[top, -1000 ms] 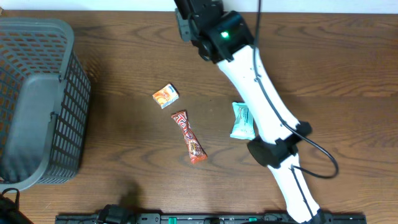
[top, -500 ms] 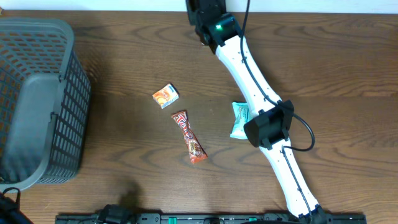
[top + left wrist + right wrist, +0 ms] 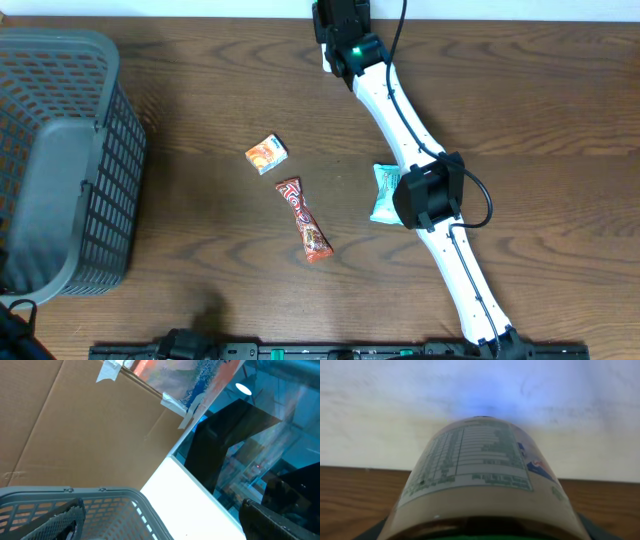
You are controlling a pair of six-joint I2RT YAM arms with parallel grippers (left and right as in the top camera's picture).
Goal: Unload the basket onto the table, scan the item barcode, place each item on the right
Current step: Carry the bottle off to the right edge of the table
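1. Brown wooden table runs up to a white wall at its far edge. At the far left stands the grey basket.
2. My left gripper hangs above that basket's rim with its 2 fingers spread as wide as they go, holding nothing. It is well apart from the item.
3. Mid-table lie 3 loose snacks: an orange packet, a red bar and a teal packet just beside my right arm's elbow.
4. My right gripper is stretched to the far edge, its jaws partly closed around the bottle.
5. The bottle's long axis points straight out from my wrist at the wall, where a bluish glow sits just past its far end. I cannot see a scanner.
6. The bottle is cream-coloured, with a table of green small print facing up, a blue and red mark on its right side and a green band nearest me. I cannot make out a barcode, so I judge a roll about that axis comes next.
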